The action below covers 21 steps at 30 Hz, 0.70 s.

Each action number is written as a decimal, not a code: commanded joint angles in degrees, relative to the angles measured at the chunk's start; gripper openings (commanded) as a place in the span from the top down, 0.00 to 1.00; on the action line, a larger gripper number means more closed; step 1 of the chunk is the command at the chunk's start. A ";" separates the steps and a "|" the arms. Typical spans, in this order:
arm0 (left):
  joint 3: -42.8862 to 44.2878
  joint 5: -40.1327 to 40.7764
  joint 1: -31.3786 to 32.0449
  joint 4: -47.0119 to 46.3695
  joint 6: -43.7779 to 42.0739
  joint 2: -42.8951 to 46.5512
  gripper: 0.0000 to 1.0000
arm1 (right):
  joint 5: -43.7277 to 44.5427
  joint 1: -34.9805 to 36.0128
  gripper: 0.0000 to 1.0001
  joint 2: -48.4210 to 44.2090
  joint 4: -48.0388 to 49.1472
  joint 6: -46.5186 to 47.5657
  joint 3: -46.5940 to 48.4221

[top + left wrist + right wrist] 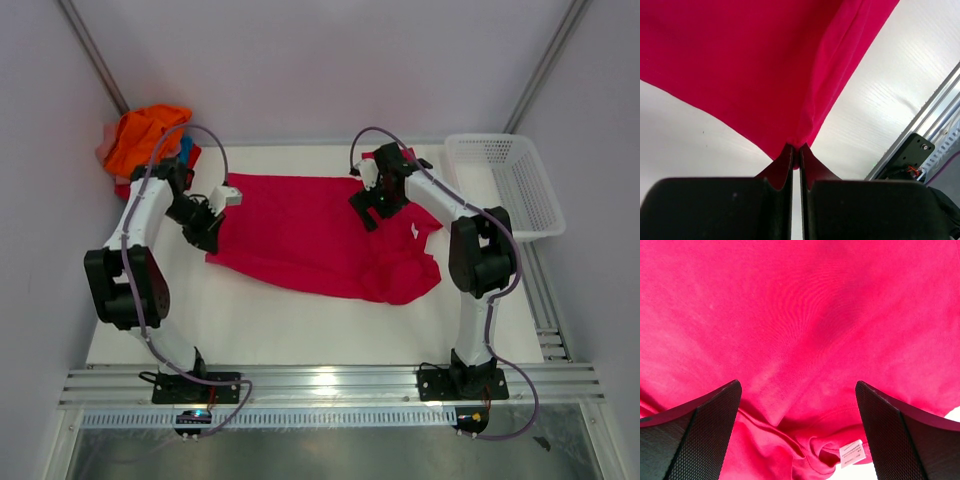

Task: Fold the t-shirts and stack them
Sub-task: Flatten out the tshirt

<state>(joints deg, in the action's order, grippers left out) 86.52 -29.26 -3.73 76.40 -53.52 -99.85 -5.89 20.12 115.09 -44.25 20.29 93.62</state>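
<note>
A crimson t-shirt [310,232] lies spread across the middle of the white table, bunched at its right end. My left gripper [214,232] is shut on the shirt's left corner; the wrist view shows the cloth [755,70] pinched at the fingertips [796,150]. My right gripper [372,207] is open above the shirt's far right part. Its wrist view shows the fingers [705,427] spread wide over wrinkled cloth [800,330], with a white label [852,452] below. Other shirts, orange, red, blue and pale pink, are piled [145,140] at the far left corner.
A white plastic mesh basket [505,180] stands at the far right of the table. An aluminium rail [330,385] runs along the near edge by the arm bases. Enclosure walls stand close on both sides.
</note>
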 commanded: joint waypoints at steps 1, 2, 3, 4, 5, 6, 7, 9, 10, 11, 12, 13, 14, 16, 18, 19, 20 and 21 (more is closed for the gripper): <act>-1.53 -0.88 0.21 15.89 -3.70 6.93 1.00 | 1.93 -0.17 0.01 -4.43 -0.23 -2.36 0.52; -2.05 -1.50 0.30 15.54 -3.79 8.00 1.00 | 2.20 -0.26 0.00 -6.35 0.30 -2.89 -0.19; -2.67 -2.20 0.21 14.75 -4.05 9.23 1.00 | 2.29 -0.26 0.01 -7.58 1.96 -4.20 -1.15; -4.24 -4.12 0.30 14.05 -3.96 10.46 1.00 | 2.46 -0.26 0.01 -9.08 2.93 -4.91 -3.34; -5.13 -5.10 0.30 13.08 -3.88 13.25 1.00 | 2.20 -0.26 0.01 -12.05 3.81 -5.44 -4.67; -6.09 -6.50 0.30 11.68 -3.79 14.85 1.00 | 1.94 -0.17 0.01 -13.47 5.47 -5.79 -6.07; -7.84 -7.56 0.39 10.97 -3.70 16.34 1.00 | 1.59 -0.26 0.01 -14.79 6.01 -5.97 -8.35; -9.61 -10.55 0.47 9.48 -3.35 20.74 1.00 | 1.50 -0.17 0.01 -17.43 6.80 -5.62 -10.12; -11.27 -11.69 0.56 9.12 -4.13 21.97 1.00 | 1.58 -0.17 0.00 -17.88 6.72 -4.75 -11.52; -11.90 -12.05 0.74 9.38 -5.27 23.98 1.00 | 1.67 -0.17 0.01 -17.97 5.94 -4.04 -12.23; -12.51 -12.31 0.74 9.38 -5.28 24.79 1.00 | 2.11 -0.17 0.01 -17.88 5.84 -3.43 -12.24; -13.13 -12.40 0.83 11.82 -8.76 25.32 1.00 | 2.81 -0.08 0.01 -17.71 5.75 -2.72 -13.19; -13.31 -12.06 0.91 13.06 -10.54 25.84 1.00 | 3.95 -0.17 0.01 -17.53 6.01 -2.37 -13.55; -13.57 -11.35 0.83 15.26 -12.74 25.85 0.98 | 5.01 -0.17 0.01 -17.35 6.89 -2.01 -15.04; -13.83 -10.39 0.83 16.23 -13.72 25.41 0.91 | 5.01 -0.17 0.00 -17.18 7.42 -1.66 -15.57; -13.92 -10.21 0.83 16.58 -13.89 25.32 0.89 | 4.92 -0.17 0.01 -17.00 7.42 -1.75 -15.58; -14.01 -9.95 0.83 17.28 -14.33 25.15 0.84 | 4.84 -0.17 0.01 -16.91 7.34 -1.58 -15.49; -14.01 -8.90 0.83 17.55 -14.25 24.97 0.42 | 4.84 -0.17 0.01 -16.83 7.07 -1.49 -15.32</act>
<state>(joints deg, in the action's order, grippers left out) 72.73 -38.06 -2.98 77.03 -64.82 -74.67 -2.13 20.08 98.52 -39.00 17.93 77.78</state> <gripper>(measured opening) 0.243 0.994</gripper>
